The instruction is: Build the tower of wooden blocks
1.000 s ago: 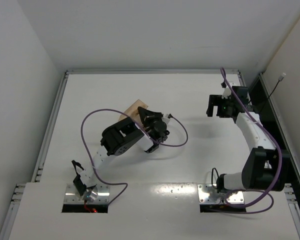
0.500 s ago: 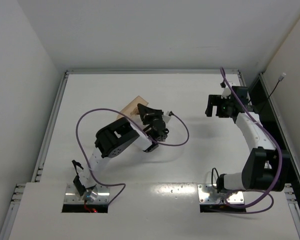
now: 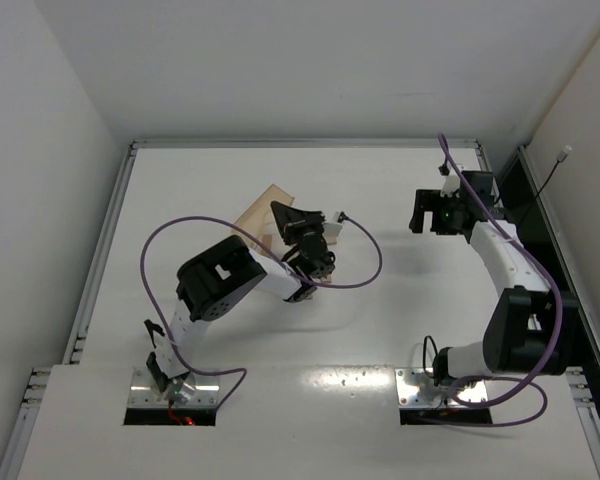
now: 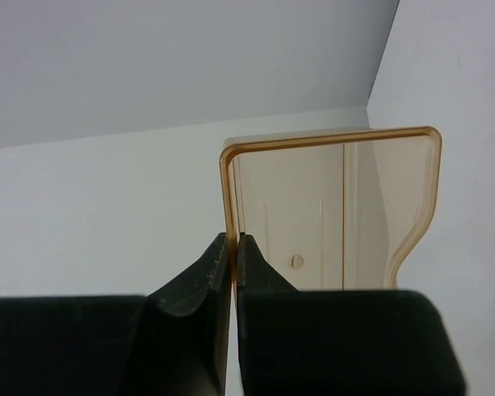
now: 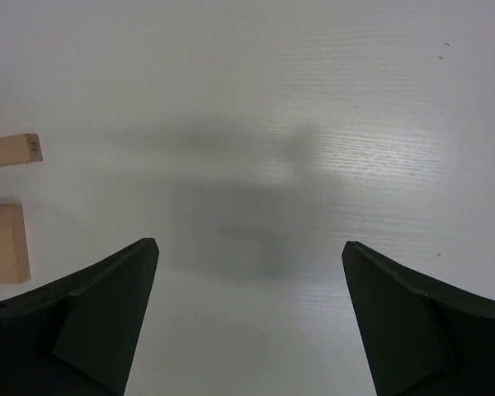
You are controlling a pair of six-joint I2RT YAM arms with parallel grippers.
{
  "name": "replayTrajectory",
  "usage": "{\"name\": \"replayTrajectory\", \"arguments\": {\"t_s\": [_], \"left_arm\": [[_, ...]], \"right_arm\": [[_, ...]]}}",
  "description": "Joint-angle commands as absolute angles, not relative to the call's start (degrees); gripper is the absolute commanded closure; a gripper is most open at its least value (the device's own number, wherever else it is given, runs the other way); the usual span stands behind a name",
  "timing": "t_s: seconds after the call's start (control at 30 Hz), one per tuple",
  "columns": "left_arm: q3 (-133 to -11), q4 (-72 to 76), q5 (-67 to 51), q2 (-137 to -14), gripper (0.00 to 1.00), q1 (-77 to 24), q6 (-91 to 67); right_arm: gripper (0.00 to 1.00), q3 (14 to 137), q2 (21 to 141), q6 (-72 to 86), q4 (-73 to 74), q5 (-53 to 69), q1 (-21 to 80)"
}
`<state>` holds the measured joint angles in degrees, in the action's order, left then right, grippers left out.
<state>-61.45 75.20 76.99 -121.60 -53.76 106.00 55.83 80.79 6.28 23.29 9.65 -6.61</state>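
Amber and translucent, the box (image 4: 330,214) is being pinched by its thin wall between the left fingers (image 4: 194,289), which are pressing together on it. The right fingers (image 5: 107,322) are hanging spread wide above the white desk (image 5: 313,124), with two wood blocks (image 5: 8,243) lying flat to their left, slightly apart.

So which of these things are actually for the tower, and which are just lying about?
For the job: wood blocks, at the edge of the right wrist view; right end effector, open near them.
Also for it: amber box; the left end effector is pinching its wall.
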Motion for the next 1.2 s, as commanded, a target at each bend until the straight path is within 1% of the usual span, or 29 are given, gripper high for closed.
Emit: {"name": "replayTrajectory", "arguments": {"t_s": [0.0, 0.07, 0.1, 0.23, 0.33, 0.37, 0.53, 0.57, 0.67, 0.7, 0.73, 0.77, 0.8, 0.83, 0.87, 0.9, 0.93, 1.03, 1.07, 1.13, 1.17], "left_arm": [[-62.04, 105.03, 76.21, -121.62, 1.00, -52.58, 104.67], [-65.81, 106.52, 78.20, -125.58, 1.00, -51.94, 106.08], [-68.96, 106.52, 79.79, -124.73, 1.00, -51.42, 105.39], [-69.70, 106.00, 81.20, -120.08, 1.00, -51.94, 104.60], [-66.64, 100.83, 83.31, -116.38, 1.00, -51.42, 100.74], [-65.84, 96.03, 84.02, -113.76, 1.00, -51.42, 96.63], [-62.76, 81.85, 87.44, -107.24, 1.00, -51.42, 85.10], [-62.75, 79.22, 87.45, -106.10, 1.00, -51.42, 80.12], [-60.73, 58.43, 88.59, -100.04, 1.00, -52.81, 66.68], [-60.73, 48.44, 88.59, -98.19, 1.00, -52.82, 46.96], [-64.21, 1.62, 81.46, -96.69, 1.00, -53.61, 26.83], [-81.21, -25.91, 71.47, -98.16, 1.00, -50.92, 3.75], [-85.82, -39.68, 61.10, -98.87, 1.00, -48.10, -10.40], [-83.52, -37.55, 56.47, -97.66, 1.00, -47.38, -9.50], [-83.50, -35.62, 57.64, -97.65, 1.00, -47.37, -8.71], [-85.32, -37.16, 56.09, -98.52, 1.00, -46.50, -10.18], [-87.26, -41.01, 50.51, -99.05, 1.00, -45.89, -11.24], [-89.11, -40.43, 47.22, -98.53, 1.00, -43.87, -11.25], [-89.90, -41.30, 41.45, -98.53, 1.00, -42.55, -11.25], [-91.14, -42.00, 35.54, -98.53, 1.00, -37.20, -11.25], [-92.10, -42.01, 29.94, -98.53, 1.00, -35.00, -11.25]], "right_arm": [[0.08, 56.51, 79.54, 7.03, 21.71, 10.28, -6.42], [0.08, 58.43, 80.85, 7.03, 22.41, 10.28, -6.42], [0.08, 59.06, 80.86, 7.03, 23.63, 10.28, -6.42], [0.08, 58.28, 80.86, 7.03, 22.86, 10.28, -6.42], [0.08, 57.74, 80.86, 7.03, 22.32, 12.13, -6.42], [0.08, 57.74, 80.86, 7.03, 22.32, 12.13, -6.42], [0.08, 58.27, 80.86, 7.03, 22.85, 12.66, -6.42], [0.08, 58.27, 80.86, 7.03, 22.85, 12.66, -6.42], [0.10, 58.88, 81.65, 7.03, 23.38, 13.18, -5.89], [0.10, 58.89, 82.17, 7.03, 23.90, 13.18, -5.89], [0.10, 59.58, 82.18, 6.51, 23.91, 13.18, -5.89], [0.10, 59.59, 82.87, 6.50, 24.43, 13.18, -5.89], [0.10, 60.20, 83.58, 6.50, 24.43, 13.18, -5.89], [0.10, 60.90, 84.37, 6.50, 24.96, 13.18, -5.89], [0.10, 60.91, 84.37, 5.98, 24.96, 13.18, -5.37], [0.10, 61.43, 84.90, 5.98, 24.96, 13.18, -5.36], [0.10, 61.44, 84.90, 5.98, 24.96, 13.18, -5.36], [0.10, 61.44, 86.04, 5.98, 24.96, 13.18, -4.75], [0.10, 62.04, 86.04, 5.45, 24.96, 13.18, -4.75], [0.10, 62.05, 87.09, 5.45, 25.48, 13.18, -4.22], [0.10, 62.66, 87.10, 5.45, 25.49, 13.97, -4.22]]}}
